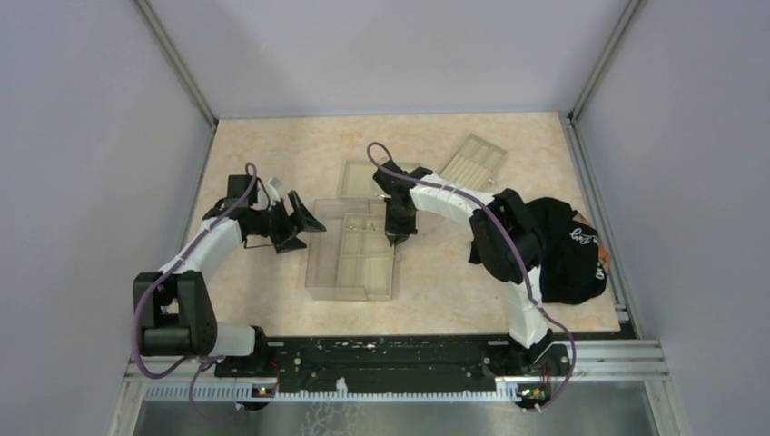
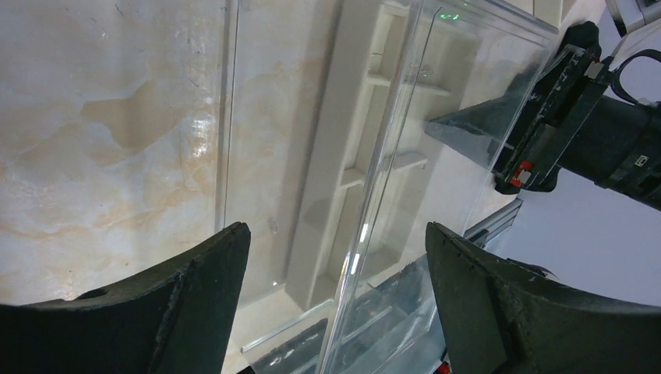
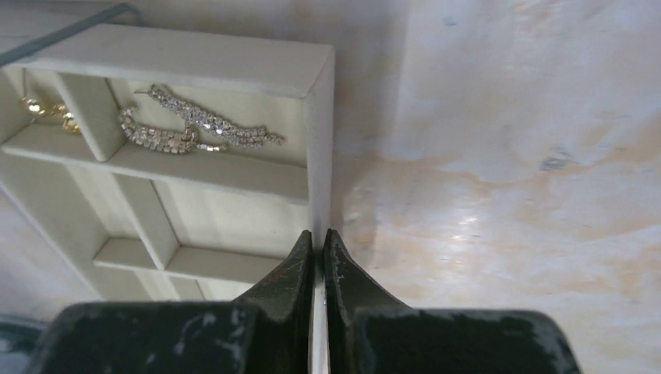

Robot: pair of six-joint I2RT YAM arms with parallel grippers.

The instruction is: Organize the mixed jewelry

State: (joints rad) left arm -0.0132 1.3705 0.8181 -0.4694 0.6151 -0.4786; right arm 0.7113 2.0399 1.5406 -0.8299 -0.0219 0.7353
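- left hand (image 2: 337, 257): wide open, holding nothing. It sits at the left side of the clear box (image 1: 322, 272), low over the worktop (image 3: 507, 195).
- In the left wrist view an upright clear wall of the box runs up between the two fingers (image 2: 195, 304). It is not pinched, and I can't tell if either finger touches it.
- right hand (image 3: 318, 238): closed tight, tips together. The tips are right at the outer right wall of the beige tray (image 3: 187, 58), at the box's right side. A thin pale strip shows between the fingers; can't tell if anything is pinched there.
- beige tray: divided into compartments and sits inside the clear box.
- silver rhinestone strands (image 3: 199, 121): two or three pieces, lying flat and overlapping in the far right compartment of the beige tray. They are well ahead of the right fingertips and apart from them.
- gold piece (image 3: 47, 109): in the next compartment to the left, partly cut off by a divider, so its shape is unclear.
- The nearer compartments in the right wrist view show only beige floor.
- Two more trays (image 1: 368, 174) (image 1: 473, 159) lie on the worktop behind the box, the far right one angled.
- black cloth (image 1: 572, 254): bunched at the right edge of the worktop, beside the right arm.
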